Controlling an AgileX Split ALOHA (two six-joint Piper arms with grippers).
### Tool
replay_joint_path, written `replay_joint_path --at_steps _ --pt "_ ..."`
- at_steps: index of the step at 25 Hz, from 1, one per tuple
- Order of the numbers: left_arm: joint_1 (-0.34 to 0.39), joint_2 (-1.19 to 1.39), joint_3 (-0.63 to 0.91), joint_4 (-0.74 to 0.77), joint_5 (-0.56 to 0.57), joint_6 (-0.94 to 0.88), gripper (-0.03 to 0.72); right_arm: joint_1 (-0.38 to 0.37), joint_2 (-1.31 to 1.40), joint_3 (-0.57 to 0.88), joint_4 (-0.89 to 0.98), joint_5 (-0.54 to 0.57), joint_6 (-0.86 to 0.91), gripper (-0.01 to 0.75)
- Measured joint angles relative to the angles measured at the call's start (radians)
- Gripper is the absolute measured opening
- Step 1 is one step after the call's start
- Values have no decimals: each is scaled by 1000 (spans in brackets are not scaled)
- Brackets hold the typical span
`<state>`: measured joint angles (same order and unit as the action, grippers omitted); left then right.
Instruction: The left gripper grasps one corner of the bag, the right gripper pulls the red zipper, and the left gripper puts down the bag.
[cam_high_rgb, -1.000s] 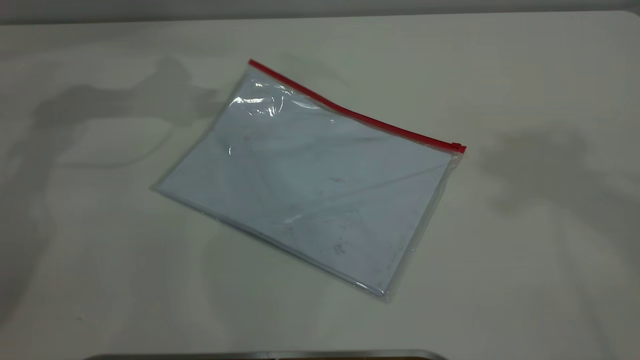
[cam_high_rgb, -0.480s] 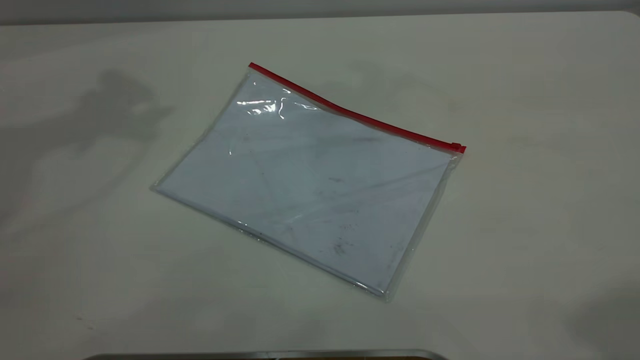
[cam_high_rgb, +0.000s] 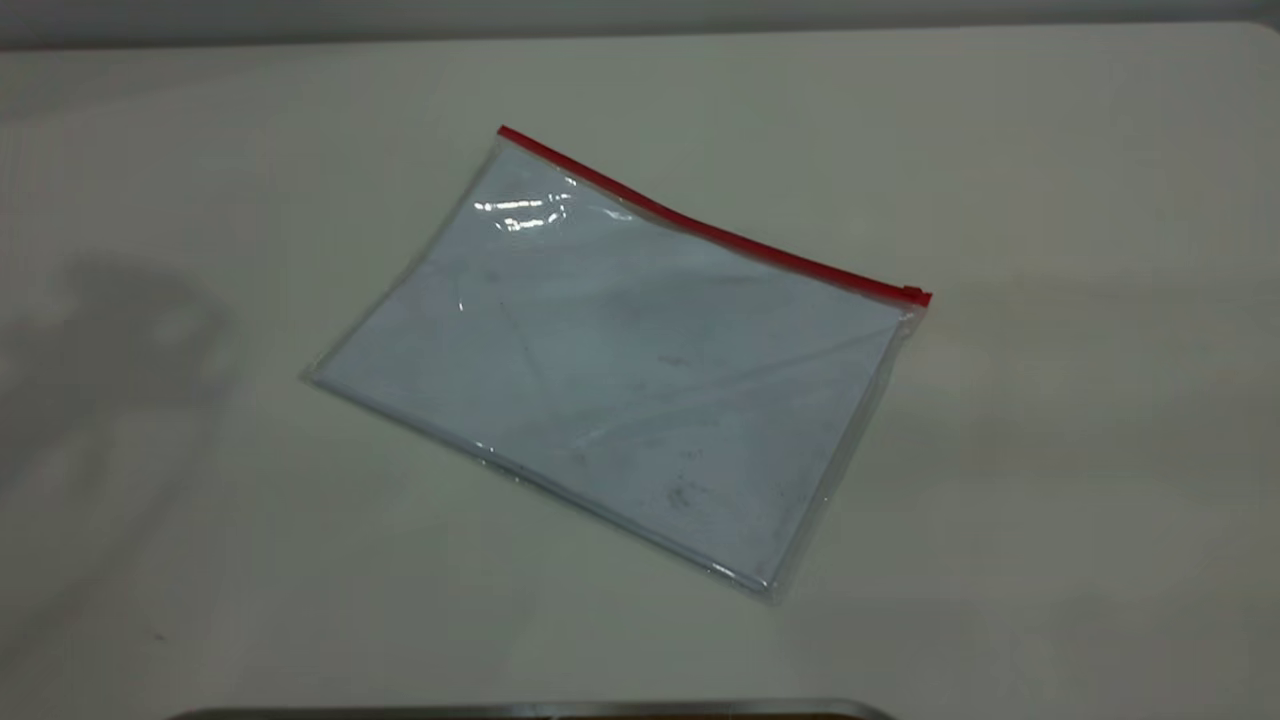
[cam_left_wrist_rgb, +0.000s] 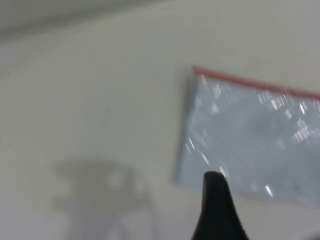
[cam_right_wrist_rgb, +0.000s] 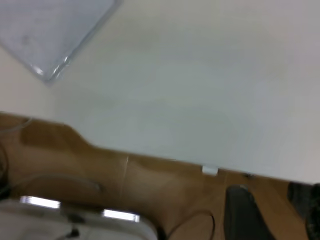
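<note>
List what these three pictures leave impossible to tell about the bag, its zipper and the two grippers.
- Left gripper: left wrist view shows one dark fingertip, the rest cut off by the edge; open or shut unknown.
- Right gripper: right wrist view cuts off all but a dark finger and part of the other; absent from the exterior view.
- Red zipper: whether sealed is too fine to tell.
- Bag: marks on the inner sheet are unreadable.

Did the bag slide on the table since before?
No. The bag lies in the same spot, its red zipper just as far from the table's back edge.

Bag flat on table, zipper along its far edge
</note>
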<state>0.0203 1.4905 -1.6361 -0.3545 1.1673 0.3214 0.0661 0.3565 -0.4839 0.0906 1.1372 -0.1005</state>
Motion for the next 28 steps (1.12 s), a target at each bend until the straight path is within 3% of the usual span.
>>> replay_joint_path --at_steps 7,14,21,28 --pt "-37 -312 558 46 0 -21 563 0 -44 11 -14 -19 22 348" --pt "-41 -604 944 162 -15 -84 563 0 -44 11 -16 -19 24 348" --pt "-41 -878 1127 211 -51 -130 563 0 -44 11 -2 -19 25 348" --pt "-41 -1151 1148 242 -52 -141 563 0 -44 11 0 -20 25 348"
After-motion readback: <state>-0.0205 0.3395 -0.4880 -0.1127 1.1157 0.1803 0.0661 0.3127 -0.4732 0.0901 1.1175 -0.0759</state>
